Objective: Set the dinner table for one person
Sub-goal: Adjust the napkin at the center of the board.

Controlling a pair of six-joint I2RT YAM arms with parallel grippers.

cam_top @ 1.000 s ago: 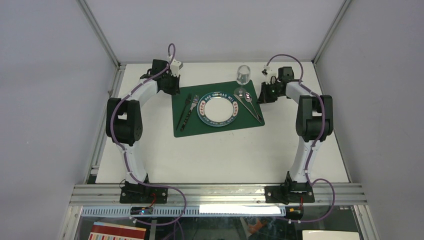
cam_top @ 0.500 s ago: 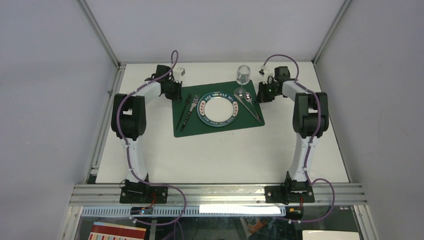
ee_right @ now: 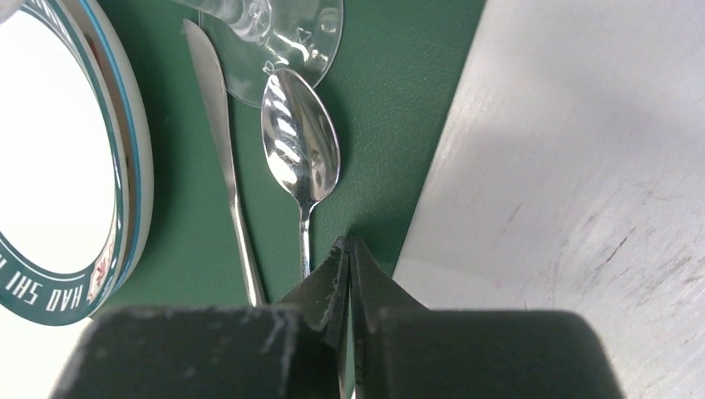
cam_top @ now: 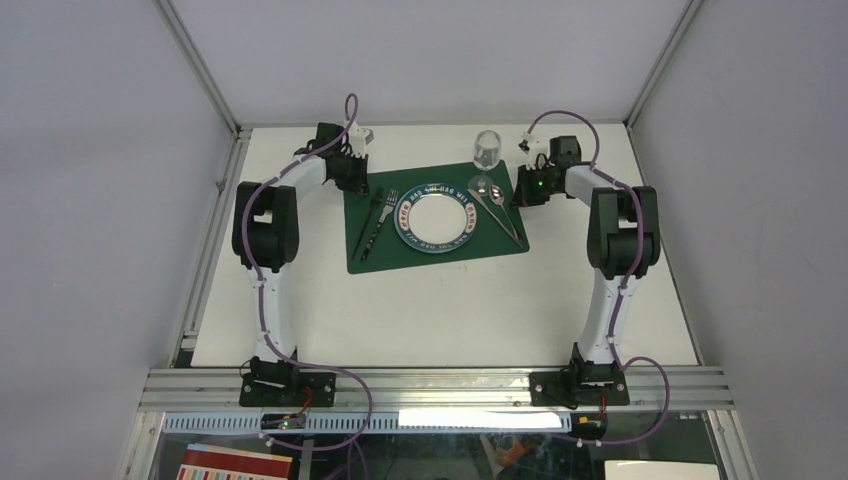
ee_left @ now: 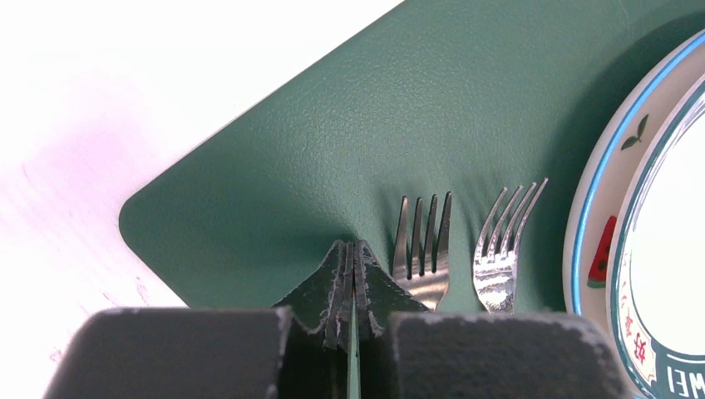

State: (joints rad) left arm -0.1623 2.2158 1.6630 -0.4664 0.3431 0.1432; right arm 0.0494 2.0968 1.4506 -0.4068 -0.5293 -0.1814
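Top external view: placemat (cam_top: 440, 256) on bench (cam_top: 450, 305) is flanked by left end effector (cam_top: 357, 185) and right end effector (cam_top: 524, 192), both closed, empty

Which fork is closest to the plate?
The shinier fork, lying right beside the plate rim. The darker fork sits on its other side, farther from the plate.

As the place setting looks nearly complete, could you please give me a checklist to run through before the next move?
1. Left gripper shut, empty: ok.
2. Right gripper shut, empty: ok.
3. Plate on placemat: ok.
4. Forks beside plate, left arm's side: ok.
5. Knife and spoon on right arm's side: ok.
6. Glass base clear of spoon: no.
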